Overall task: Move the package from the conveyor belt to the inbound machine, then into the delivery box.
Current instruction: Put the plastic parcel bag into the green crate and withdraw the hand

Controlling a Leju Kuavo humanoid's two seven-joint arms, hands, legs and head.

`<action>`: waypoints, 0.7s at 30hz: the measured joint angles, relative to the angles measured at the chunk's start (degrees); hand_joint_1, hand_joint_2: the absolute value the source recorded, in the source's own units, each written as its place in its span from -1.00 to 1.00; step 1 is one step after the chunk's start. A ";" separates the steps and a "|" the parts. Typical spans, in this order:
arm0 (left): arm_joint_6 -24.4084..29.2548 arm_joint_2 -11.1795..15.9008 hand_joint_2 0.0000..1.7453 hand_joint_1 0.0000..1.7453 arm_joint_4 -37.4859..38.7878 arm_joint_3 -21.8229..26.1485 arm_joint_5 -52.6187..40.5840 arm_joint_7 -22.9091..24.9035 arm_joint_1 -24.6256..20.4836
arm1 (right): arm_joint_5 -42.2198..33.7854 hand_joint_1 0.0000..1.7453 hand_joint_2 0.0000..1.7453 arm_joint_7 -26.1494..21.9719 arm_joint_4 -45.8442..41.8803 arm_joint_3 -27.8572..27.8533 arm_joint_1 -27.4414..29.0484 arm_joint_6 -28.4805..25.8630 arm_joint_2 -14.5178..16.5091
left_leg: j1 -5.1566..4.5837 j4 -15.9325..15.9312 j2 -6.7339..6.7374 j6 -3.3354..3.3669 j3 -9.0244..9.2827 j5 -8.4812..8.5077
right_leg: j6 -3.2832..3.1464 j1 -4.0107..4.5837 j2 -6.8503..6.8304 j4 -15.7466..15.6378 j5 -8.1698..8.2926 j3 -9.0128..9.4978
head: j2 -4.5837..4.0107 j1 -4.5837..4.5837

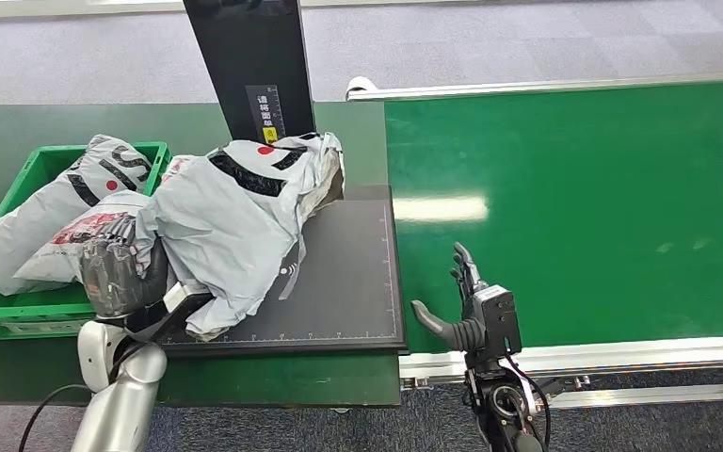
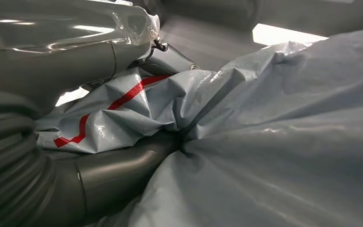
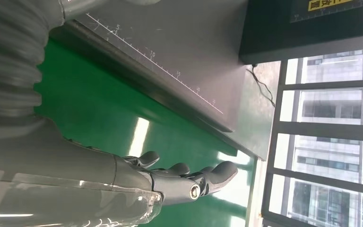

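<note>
On the dark scanning plate (image 1: 358,282) of the inbound machine lies the grey poly-mailer package (image 1: 235,217), crumpled, with black lettering and a red dot near its top; its upper end leans against the machine's black upright column (image 1: 249,66), and its left side spills over toward the green delivery box (image 1: 19,315); the left hand (image 1: 122,273) sits at the package's lower left corner, at the plate's left edge, just beside the box; from the head view the mailer drapes over the hand's far side; in the left wrist view the grey plastic (image 2: 274,142) bunches into a tight fold right at the thumb (image 2: 123,172), with a red-striped patch of film (image 2: 113,111) between the thumb and the upper fingers (image 2: 66,61), so the hand grips a pinch of the package; inside the delivery box rest two other grey mailers (image 1: 52,212), one with red print; the right hand (image 1: 466,306) hovers over the near edge of the green conveyor belt (image 1: 602,207), just right of the plate, holding nothing; its fingers (image 3: 184,177) are extended and slightly apart, the thumb stuck out to the left, well apart from the package.
</note>
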 joint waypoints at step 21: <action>-0.02 -3.53 1.00 0.81 -19.92 11.14 -4.82 -2.27 1.03 | -1.66 -1.00 1.00 -1.58 2.80 1.44 -1.47 -0.88 0.00 | 0.00 0.00 -0.04 0.00 -0.05 0.00 | 0.00 0.00 -0.01 0.00 -0.01 -0.02 | 0.00 0.00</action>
